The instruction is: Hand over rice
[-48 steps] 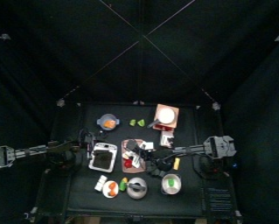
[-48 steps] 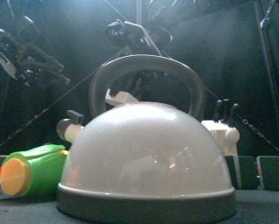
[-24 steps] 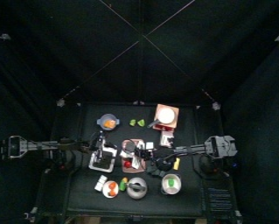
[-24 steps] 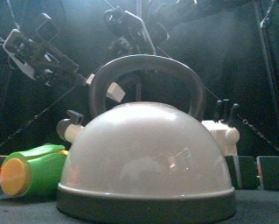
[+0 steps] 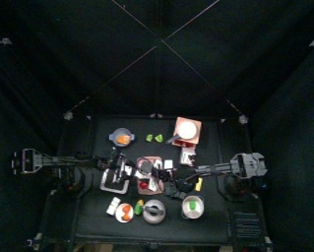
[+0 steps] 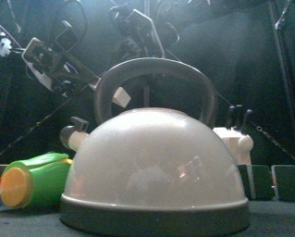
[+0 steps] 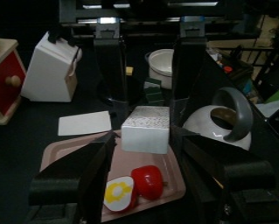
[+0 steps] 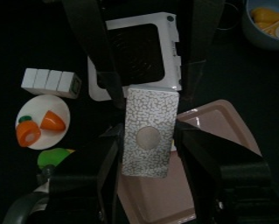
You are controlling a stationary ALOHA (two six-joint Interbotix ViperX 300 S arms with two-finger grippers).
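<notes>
1. Over the black worktop in the curtained pen, the right tool is gripping the speckled rice block just above the pink tray.
2. The left tool is gaping wide over that tray; an off-centre closing or an early release by the right is likely risking a drop onto it.

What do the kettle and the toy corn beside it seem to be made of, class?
Kettle: likely glossy plastic or enamelled metal, judging by the soft highlights on its pale dome; the dark handle looks matte.
Toy corn: probably smooth toy plastic, with bright colours and a slight sheen.
</notes>
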